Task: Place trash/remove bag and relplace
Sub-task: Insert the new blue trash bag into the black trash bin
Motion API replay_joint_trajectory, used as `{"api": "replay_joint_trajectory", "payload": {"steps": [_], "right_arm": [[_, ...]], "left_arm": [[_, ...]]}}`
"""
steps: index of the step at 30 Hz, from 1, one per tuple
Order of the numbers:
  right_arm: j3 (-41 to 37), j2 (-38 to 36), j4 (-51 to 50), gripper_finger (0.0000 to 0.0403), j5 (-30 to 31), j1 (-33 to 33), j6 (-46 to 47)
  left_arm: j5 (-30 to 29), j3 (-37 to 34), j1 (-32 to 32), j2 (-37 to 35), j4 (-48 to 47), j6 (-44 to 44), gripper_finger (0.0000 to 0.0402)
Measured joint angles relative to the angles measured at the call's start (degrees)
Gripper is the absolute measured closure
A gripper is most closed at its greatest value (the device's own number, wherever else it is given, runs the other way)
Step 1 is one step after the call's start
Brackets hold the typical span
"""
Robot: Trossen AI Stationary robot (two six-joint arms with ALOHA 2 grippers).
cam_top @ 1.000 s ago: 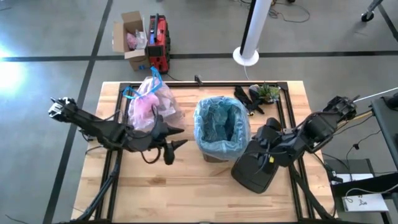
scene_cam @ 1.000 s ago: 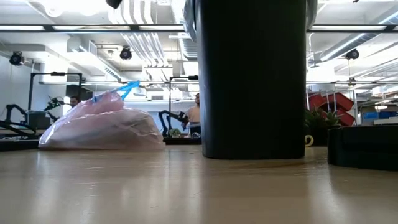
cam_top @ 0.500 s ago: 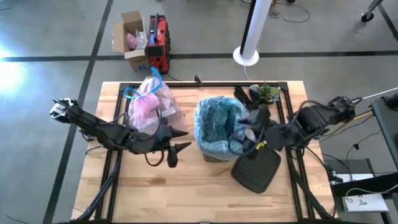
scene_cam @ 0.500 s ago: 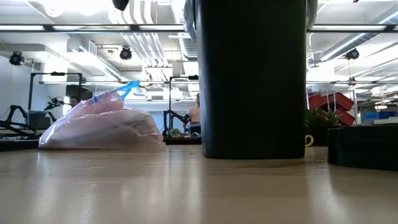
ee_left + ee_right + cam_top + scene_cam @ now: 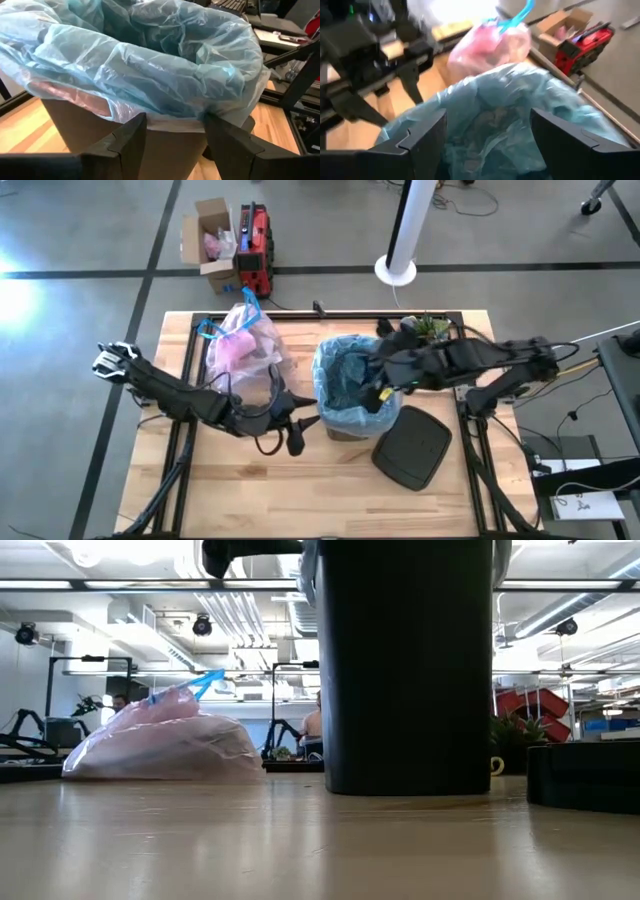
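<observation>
Fingers [image 5: 131,131] of the left gripper [image 5: 298,430] are spread open beside the bin [image 5: 352,427] lined with the blue bag [image 5: 350,375]; the right gripper [image 5: 372,380] is held open over it. Nearby on the counter [image 5: 320,480] are the tied pink bag [image 5: 240,345] and a black lid [image 5: 412,450].

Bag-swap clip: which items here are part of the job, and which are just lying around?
Part of the job:
- bin lined with the blue bag
- tied pink bag, set aside on the table
- bin lid, lying flat
- left end effector at the bin's side
- right end effector over the bin

Lying about:
- dark clump with a small plant
- cardboard box
- red case
</observation>
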Motion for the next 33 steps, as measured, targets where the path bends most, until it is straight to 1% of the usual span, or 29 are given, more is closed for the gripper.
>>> {"api": "replay_joint_trajectory", "payload": {"steps": [4, 7, 11, 15, 17, 20, 21, 23, 25, 27, 33], "right_arm": [[-0.07, 3.99, -0.17, 0.0153, -4.78, -3.00, -2.53], [-0.07, 6.04, -0.76, 0.0166, -9.56, -5.22, -4.48], [-0.07, 7.90, -5.49, 0.0184, -13.77, -7.55, -4.38], [-0.04, 9.24, -11.95, 0.0199, -14.21, -8.95, -3.12], [-0.07, 10.06, -13.67, 0.0204, -13.95, -9.11, -4.11], [-0.05, 10.84, -13.16, 0.0207, -12.85, -9.44, -6.36], [-0.09, 11.22, -12.31, 0.0208, -11.80, -9.52, -7.13], [-0.07, 12.04, -9.47, 0.0207, -7.87, -9.67, -8.58], [-0.24, 11.97, -9.22, 0.0205, -6.28, -9.87, -9.10], [0.01, 11.27, -7.99, 0.0200, -7.45, -9.93, -9.14], [-0.04, 7.21, -12.74, 0.0179, -15.16, -8.14, -4.69]], "left_arm": [[0.00, 0.00, 0.00, 0.67, -0.07, 0.13, 0.0226], [0.00, 0.00, 0.00, 0.64, -0.54, 0.26, 0.0231], [-0.15, 0.00, 0.00, 0.42, -0.54, 0.42, 0.0236], [-0.21, 0.00, 0.12, 0.36, -0.34, 0.94, 0.0237], [-0.24, 0.00, 0.30, 0.34, -0.08, 0.84, 0.0235], [-0.69, 0.00, 0.52, 0.34, -0.08, 0.72, 0.0232], [-1.60, 0.00, 0.52, 0.34, -0.06, 0.72, 0.0231], [-3.11, 0.00, 0.53, 0.34, -0.01, 0.93, 0.0229], [-3.35, 0.00, 0.71, 0.17, -0.06, 1.32, 0.0226], [-3.39, 0.00, 0.78, -0.13, 0.00, 1.43, 0.0224], [-3.15, 0.20, 0.68, -1.87, -0.38, 1.50, 0.0228]]}}
